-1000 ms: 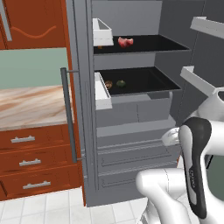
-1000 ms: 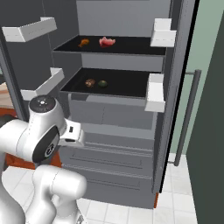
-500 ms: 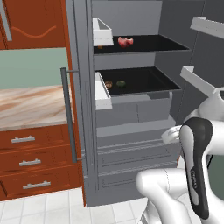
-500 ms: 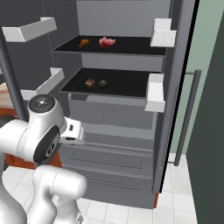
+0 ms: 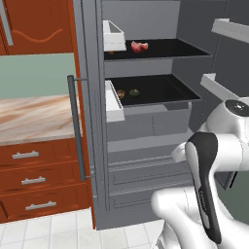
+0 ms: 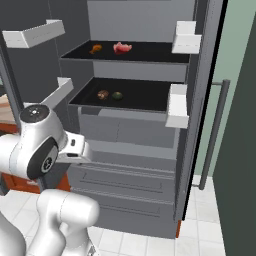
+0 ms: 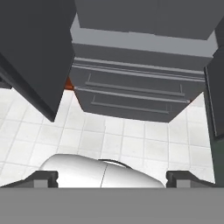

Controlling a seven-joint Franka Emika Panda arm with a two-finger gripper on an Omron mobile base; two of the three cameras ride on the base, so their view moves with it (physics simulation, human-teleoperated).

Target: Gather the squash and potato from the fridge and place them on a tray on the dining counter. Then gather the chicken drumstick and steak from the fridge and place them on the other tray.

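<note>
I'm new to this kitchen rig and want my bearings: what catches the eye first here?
The fridge stands wide open, its black shelves lit against grey walls. On the upper shelf lies the pink steak beside a small orange-brown piece; on the lower shelf the brown potato and dark green squash sit side by side. The white arm is folded low before the drawers, its gripper open and aimed at the floor tiles.

One fridge (image 5: 146,146), two black shelves (image 6: 150,52); one steak (image 6: 122,47), one potato (image 6: 103,94), one squash (image 6: 117,95).
</note>
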